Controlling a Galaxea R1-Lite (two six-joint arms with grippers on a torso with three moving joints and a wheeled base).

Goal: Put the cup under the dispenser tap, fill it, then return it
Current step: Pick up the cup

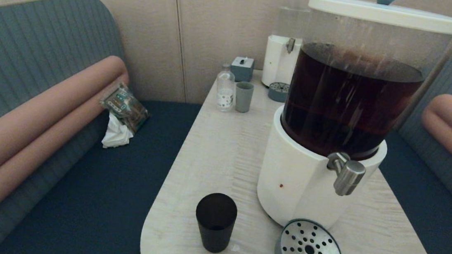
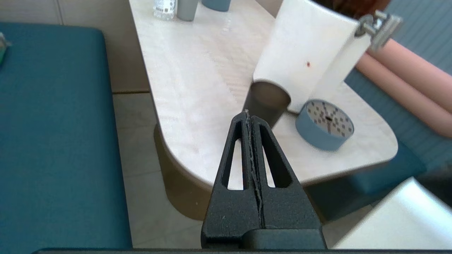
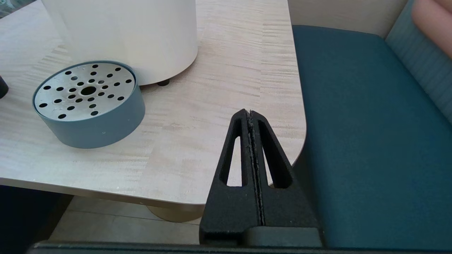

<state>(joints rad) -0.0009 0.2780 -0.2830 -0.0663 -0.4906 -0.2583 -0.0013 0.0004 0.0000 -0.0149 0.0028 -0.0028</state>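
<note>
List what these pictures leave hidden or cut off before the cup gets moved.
- The cup: left wrist view hides its lower part behind the shut left gripper; right wrist view cuts it at the edge.
- The dispenser tap: outlet underneath is not visible in the head view; absent from the right wrist view.
- Both arms: outside the head view; the right gripper, shut, shows only in its wrist view.

Right arm parked low, left arm moving, both out of head cam. Left gripper & right gripper fingers pressed together, holding nothing.
</note>
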